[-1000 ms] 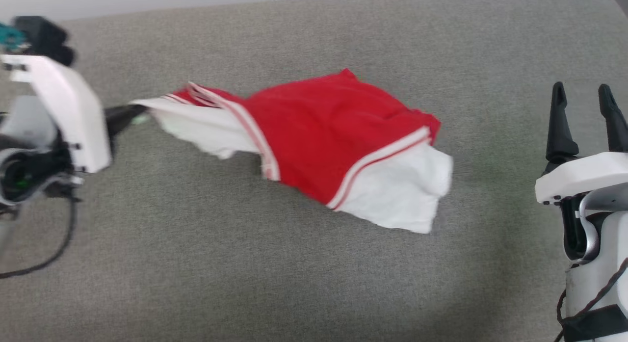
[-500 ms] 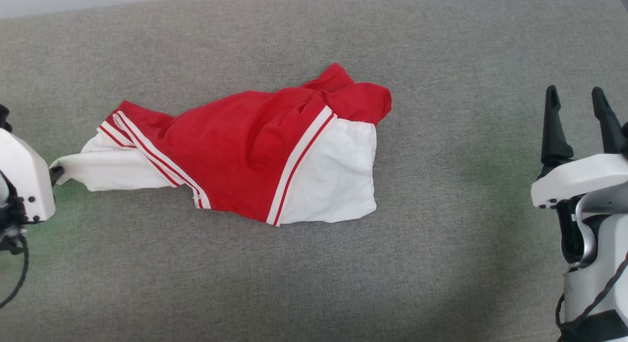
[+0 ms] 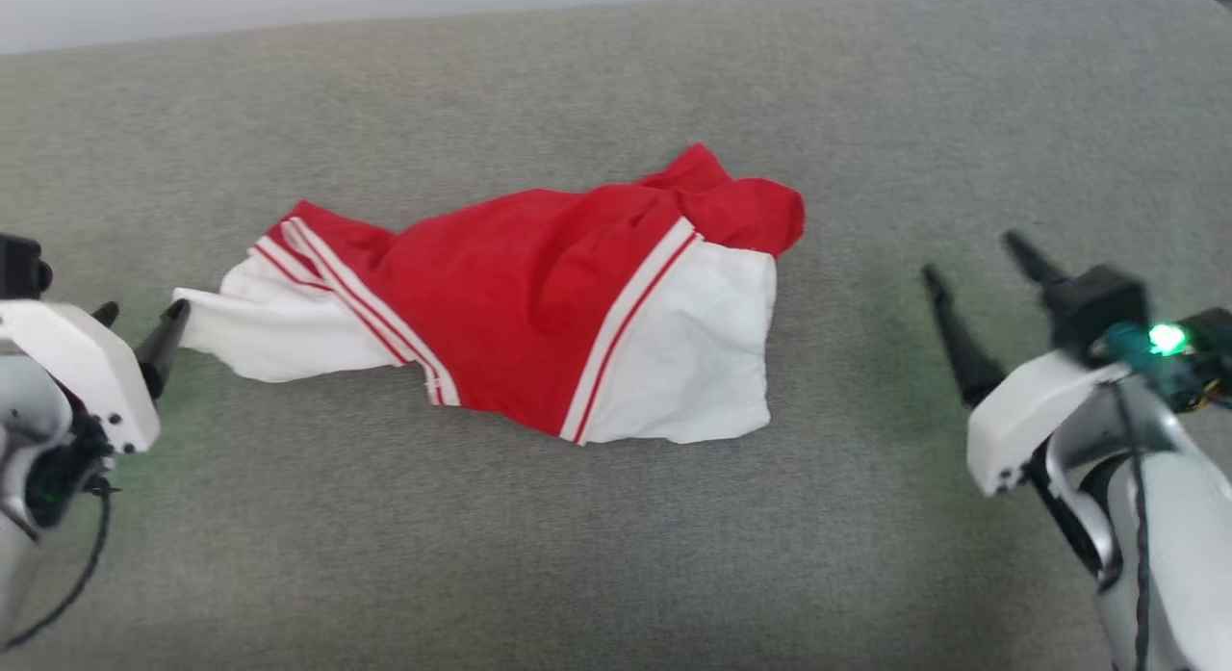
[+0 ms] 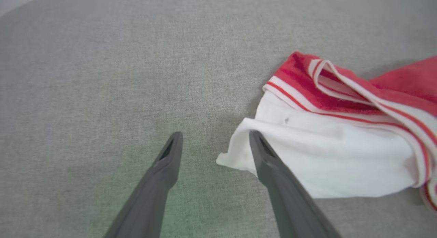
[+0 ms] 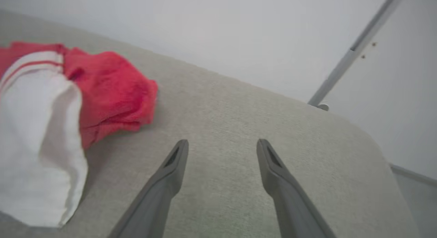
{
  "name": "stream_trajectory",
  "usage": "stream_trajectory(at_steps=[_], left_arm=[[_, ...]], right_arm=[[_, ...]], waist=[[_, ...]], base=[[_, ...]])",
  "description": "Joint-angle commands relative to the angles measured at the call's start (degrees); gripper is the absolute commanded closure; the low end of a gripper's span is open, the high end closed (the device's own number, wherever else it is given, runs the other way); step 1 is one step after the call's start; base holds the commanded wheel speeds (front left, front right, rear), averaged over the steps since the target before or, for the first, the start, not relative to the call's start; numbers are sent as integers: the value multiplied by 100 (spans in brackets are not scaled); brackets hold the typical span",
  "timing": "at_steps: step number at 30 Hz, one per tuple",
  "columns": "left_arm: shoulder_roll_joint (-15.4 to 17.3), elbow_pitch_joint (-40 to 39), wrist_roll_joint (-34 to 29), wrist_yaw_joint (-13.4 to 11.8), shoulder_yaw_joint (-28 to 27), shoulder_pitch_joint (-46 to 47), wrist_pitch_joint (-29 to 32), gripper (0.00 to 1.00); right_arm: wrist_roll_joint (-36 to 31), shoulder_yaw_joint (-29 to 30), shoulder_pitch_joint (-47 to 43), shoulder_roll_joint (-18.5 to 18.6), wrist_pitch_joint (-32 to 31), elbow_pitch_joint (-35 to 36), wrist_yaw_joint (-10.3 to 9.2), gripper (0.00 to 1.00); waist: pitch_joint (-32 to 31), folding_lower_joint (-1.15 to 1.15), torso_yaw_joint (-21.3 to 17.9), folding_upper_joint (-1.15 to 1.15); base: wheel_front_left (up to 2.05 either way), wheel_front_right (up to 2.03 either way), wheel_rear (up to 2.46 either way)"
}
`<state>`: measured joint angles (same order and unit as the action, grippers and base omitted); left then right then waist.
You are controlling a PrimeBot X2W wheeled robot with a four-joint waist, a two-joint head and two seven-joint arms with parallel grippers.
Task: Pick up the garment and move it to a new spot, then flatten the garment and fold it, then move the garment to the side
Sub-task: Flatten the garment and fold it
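Lying crumpled on grey surface (image 3: 616, 565): garment (image 3: 520, 286), red, white sleeves, striped trim.

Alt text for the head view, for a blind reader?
A crumpled red-and-white garment lies on a grey fabric surface. The open left pincer is at the edge of its white sleeve; the open right pincer stands apart.

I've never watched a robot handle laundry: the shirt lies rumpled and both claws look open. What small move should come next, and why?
Probably the right gripper should reach to the garment and pinch its bunched red end. It lies crumpled on the grey surface, both grippers are open, and the left gripper sits by the opposite white sleeve, so pulling it flat seems next.
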<state>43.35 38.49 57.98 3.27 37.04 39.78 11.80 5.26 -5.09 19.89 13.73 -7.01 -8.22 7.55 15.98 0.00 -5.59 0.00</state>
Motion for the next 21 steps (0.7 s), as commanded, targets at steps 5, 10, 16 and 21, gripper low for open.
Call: stream_trajectory(at_steps=[5, 10, 16, 21], left_arm=[[-347, -184, -188, -155, -163, -522, -1452, 0], [-766, -483, -378, -461, -263, -1028, -2495, 0], [-1255, -1145, -926, -853, -762, -1504, -2704, 0], [-1721, -1798, -1620, -873, -1333, -1993, -2704, 0]], right_arm=[[576, -1359, -176, 1212, -786, 649, -13, 0], [1223, -2342, -192, 2314, -1606, 1412, -13, 0], [1875, -3128, 125, 3123, -2367, 2070, -13, 0], [2100, -3401, 444, 3411, -2656, 2138, -13, 0]], waist=[[-171, 0, 346, 0], [-201, 0, 677, 0], [-110, 0, 1062, 0], [99, 0, 1411, 0]], base=[[0, 0, 0], [0, 0, 0], [0, 0, 0], [0, 0, 0]])
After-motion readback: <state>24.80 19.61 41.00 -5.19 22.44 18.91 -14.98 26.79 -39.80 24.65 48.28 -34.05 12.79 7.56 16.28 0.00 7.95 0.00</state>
